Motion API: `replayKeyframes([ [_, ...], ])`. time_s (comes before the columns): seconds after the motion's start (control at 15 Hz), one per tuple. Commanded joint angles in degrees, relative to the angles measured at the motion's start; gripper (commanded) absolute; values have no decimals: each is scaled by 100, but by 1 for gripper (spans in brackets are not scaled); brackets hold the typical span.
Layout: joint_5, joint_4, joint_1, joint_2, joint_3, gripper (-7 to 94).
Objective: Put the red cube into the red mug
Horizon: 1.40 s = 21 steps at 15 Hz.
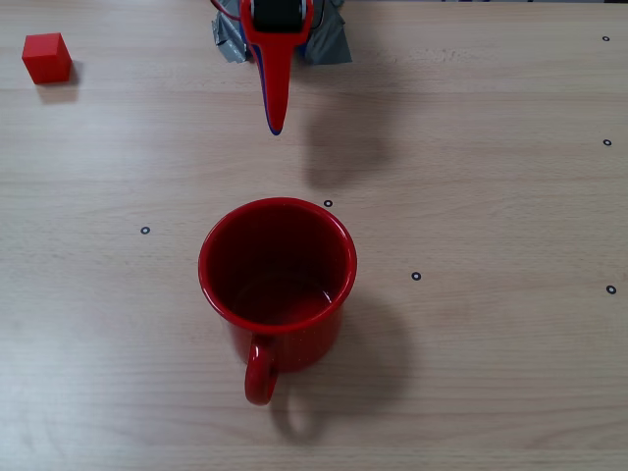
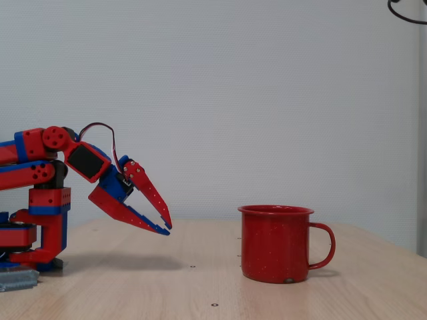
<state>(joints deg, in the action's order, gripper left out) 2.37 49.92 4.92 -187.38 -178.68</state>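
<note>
The red cube [image 1: 46, 57] lies on the wooden table at the far left corner of a fixed view; the side-on fixed view does not show it. The red mug [image 1: 280, 245] stands upright and empty mid-table, its handle toward the near edge; from the side the red mug [image 2: 273, 243] has its handle on the right. My gripper [image 1: 276, 126] hangs above the table between the arm's base and the mug, well right of the cube. In the side-on view the gripper [image 2: 167, 229] slopes down toward the mug, fingertips together, holding nothing.
Grey tape [image 1: 329, 41] holds the arm's base at the table's far edge. Small black ring marks [image 1: 416, 276] dot the tabletop. A pale wall [image 2: 267, 100] stands behind, with a black cable [image 2: 407, 13] at the upper right.
</note>
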Motion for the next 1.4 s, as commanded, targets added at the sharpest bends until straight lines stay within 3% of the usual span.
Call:
replayKeyframes([
  [0.0,97,62,-79,439,545,0],
  [0.13,97,369,-167,1151,1336,0],
  [0.73,914,3718,-1301,3973,5502,0],
  [0.93,1837,4614,-1925,4983,6803,0],
  [1.13,2153,5194,-2681,5801,7937,0],
  [1.33,3586,5449,-3437,6469,8596,0],
])
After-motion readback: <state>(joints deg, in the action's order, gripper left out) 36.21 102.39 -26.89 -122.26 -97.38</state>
